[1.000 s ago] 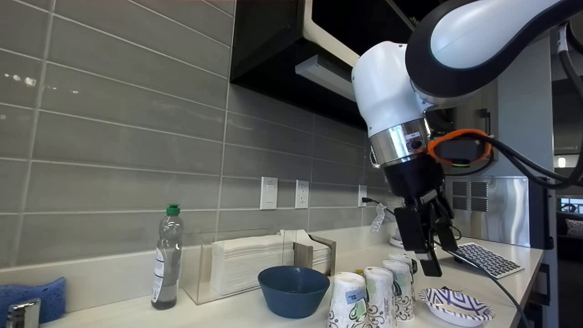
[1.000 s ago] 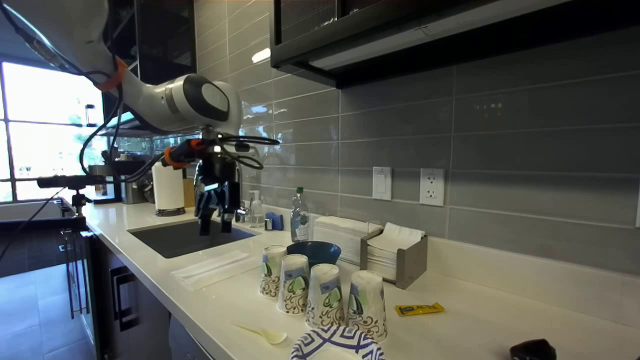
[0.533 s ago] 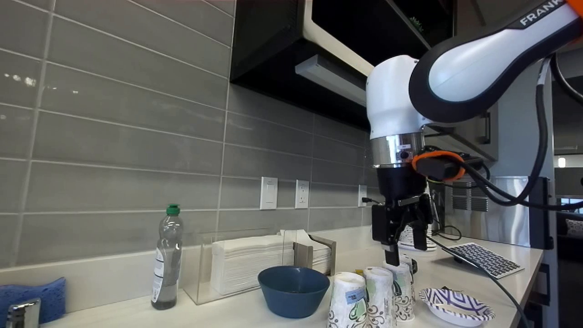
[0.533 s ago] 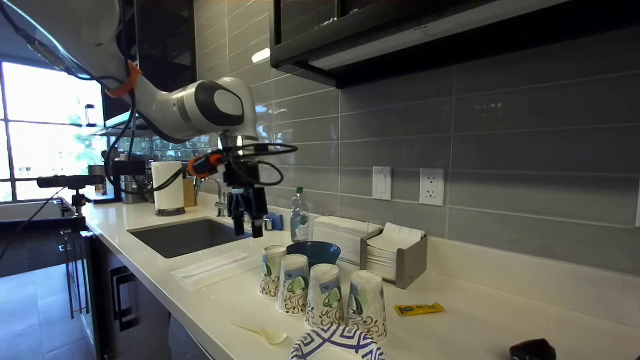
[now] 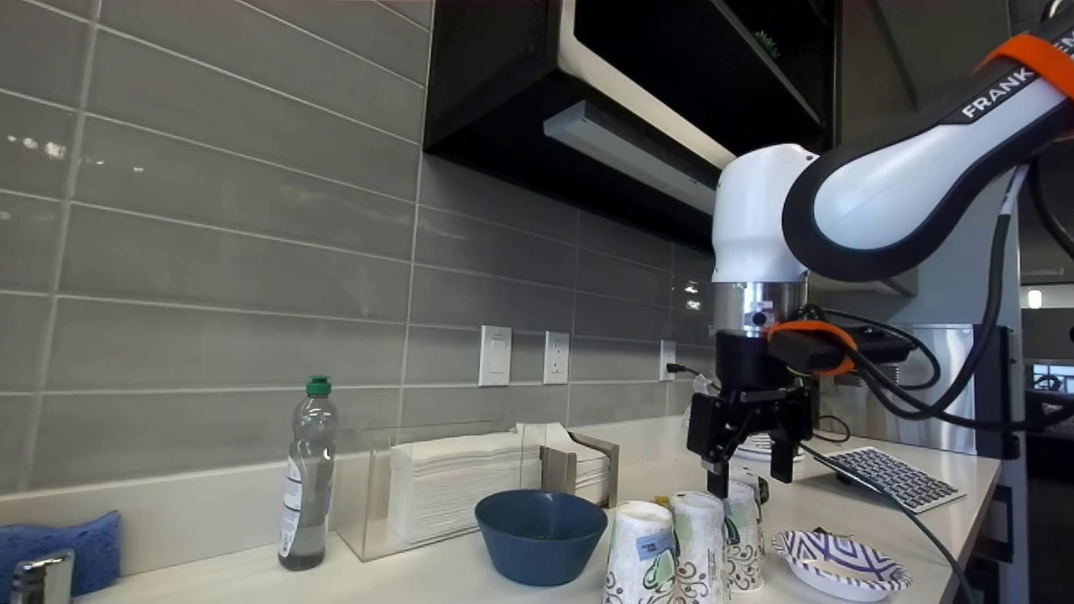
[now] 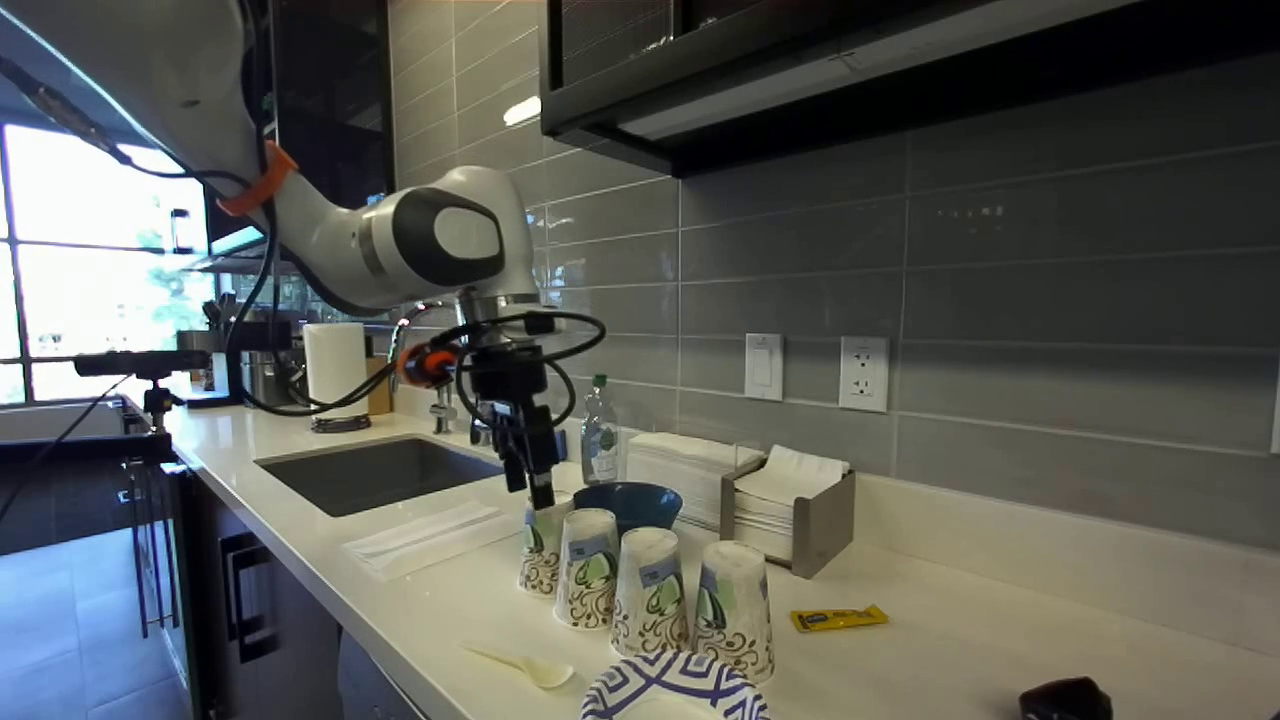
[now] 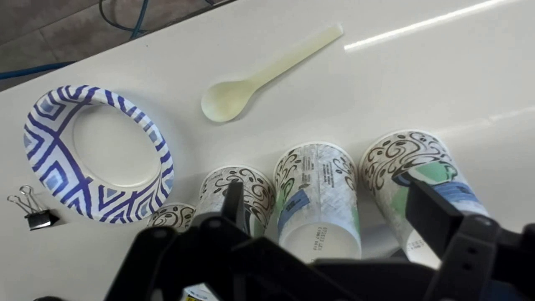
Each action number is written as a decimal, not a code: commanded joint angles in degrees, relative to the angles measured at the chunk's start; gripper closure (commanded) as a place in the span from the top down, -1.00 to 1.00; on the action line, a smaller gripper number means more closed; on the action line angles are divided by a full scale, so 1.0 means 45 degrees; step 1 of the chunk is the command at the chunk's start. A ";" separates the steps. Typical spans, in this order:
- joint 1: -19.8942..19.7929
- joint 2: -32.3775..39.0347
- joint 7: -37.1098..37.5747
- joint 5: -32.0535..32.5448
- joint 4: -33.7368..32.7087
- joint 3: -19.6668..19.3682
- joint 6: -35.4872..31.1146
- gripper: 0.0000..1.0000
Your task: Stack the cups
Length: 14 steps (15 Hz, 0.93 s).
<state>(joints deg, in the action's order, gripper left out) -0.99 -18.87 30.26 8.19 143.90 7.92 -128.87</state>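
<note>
Progress: none of the four cups looks stacked; they stand upside down, side by side in a row on the table. Tool hovers above the row, jaws apart, nothing held. Remaining: presumably three placements, cup over cup

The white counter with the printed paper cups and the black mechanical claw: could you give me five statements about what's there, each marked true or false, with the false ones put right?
1. The four white printed paper cups stand upside down. True.
2. They are already stacked. False: they stand side by side, none on top of another.
3. The black two-fingered gripper is open. True.
4. The pale yellow plastic spoon lies on the white counter. True.
5. The tall clear bottle has a red cap. False: its cap is green.
</note>
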 commanded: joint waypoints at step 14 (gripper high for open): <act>-0.1283 -0.0226 0.0671 0.0107 0.1415 -0.0119 -0.3553 1.00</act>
<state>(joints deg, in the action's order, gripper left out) -5.89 -19.28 32.40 8.19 149.54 7.40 -143.33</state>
